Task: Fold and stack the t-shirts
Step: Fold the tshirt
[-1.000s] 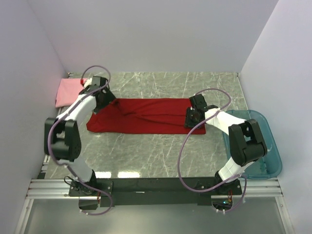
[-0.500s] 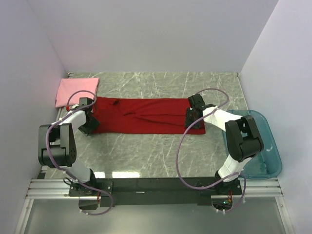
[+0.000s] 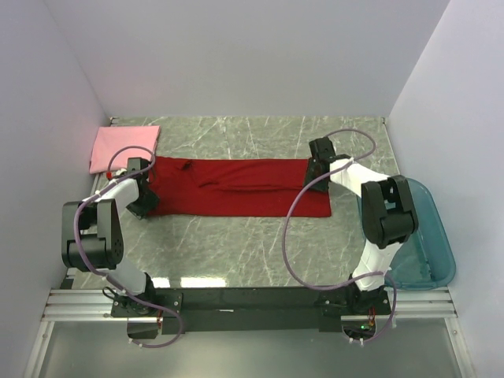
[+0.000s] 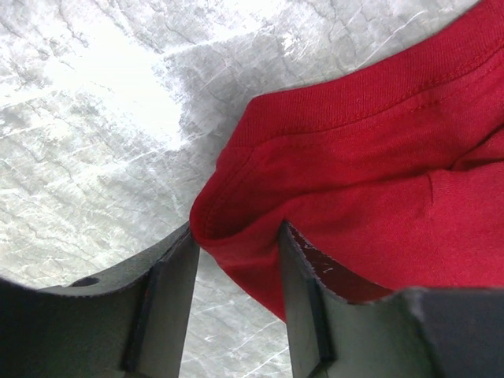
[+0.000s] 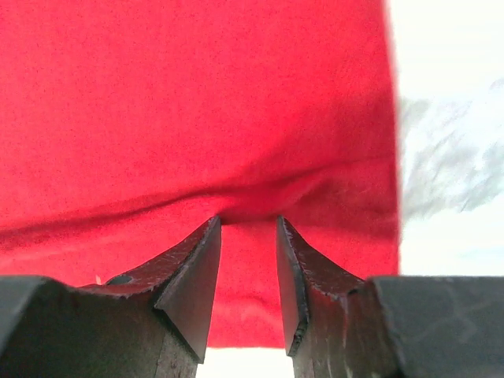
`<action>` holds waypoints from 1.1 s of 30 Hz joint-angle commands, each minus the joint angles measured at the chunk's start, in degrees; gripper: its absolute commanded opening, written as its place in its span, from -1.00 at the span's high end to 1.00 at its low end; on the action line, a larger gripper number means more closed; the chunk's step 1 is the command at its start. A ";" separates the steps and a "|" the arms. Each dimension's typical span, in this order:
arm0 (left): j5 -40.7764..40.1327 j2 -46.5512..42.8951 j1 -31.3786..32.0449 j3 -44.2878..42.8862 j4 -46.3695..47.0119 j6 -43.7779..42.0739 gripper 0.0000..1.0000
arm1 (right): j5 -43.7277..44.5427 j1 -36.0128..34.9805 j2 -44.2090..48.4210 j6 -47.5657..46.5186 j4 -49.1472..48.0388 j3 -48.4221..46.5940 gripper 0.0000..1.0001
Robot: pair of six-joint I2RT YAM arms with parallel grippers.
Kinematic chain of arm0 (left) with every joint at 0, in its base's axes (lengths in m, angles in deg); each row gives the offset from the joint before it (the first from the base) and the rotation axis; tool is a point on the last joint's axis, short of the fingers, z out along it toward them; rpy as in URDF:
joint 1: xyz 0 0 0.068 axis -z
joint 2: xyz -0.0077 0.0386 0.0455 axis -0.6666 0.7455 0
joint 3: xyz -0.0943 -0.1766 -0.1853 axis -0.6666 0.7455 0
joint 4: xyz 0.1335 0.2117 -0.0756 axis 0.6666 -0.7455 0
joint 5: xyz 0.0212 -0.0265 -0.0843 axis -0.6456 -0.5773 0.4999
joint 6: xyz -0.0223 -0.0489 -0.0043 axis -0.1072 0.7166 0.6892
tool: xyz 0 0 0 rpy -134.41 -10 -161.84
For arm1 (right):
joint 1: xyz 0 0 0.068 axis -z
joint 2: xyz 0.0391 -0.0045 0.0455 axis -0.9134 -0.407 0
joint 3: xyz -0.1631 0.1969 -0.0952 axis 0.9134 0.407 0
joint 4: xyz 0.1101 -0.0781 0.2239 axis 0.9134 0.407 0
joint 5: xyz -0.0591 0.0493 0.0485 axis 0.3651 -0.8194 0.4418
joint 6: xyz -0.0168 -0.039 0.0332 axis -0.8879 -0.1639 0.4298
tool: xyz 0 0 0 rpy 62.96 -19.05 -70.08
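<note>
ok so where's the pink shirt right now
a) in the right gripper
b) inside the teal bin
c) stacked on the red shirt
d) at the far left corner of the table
D: the pink shirt lies flat at the far left corner of the table, off the left end of the red shirt and nowhere near the bin.

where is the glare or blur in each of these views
left wrist: glare bleaches the marble table at upper left, while the red t-shirt stitching is sharp; right wrist: the table at right is blown out and smeared, and the shirt's edge is soft; top external: even light, with bright reflections along the table's near edge.
</note>
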 commanded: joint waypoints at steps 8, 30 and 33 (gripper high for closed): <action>-1.38 -6.92 -0.61 -1.02 -3.72 -0.31 -0.58 | -0.73 2.31 0.97 0.38 -0.21 -6.49 0.09; 1.35 -3.86 -0.78 1.26 1.11 0.83 0.00 | -11.81 7.23 11.44 6.36 -3.64 14.78 0.04; 1.17 -2.10 -1.83 2.13 0.15 0.92 0.40 | -10.59 7.49 10.74 6.18 -2.59 15.48 0.05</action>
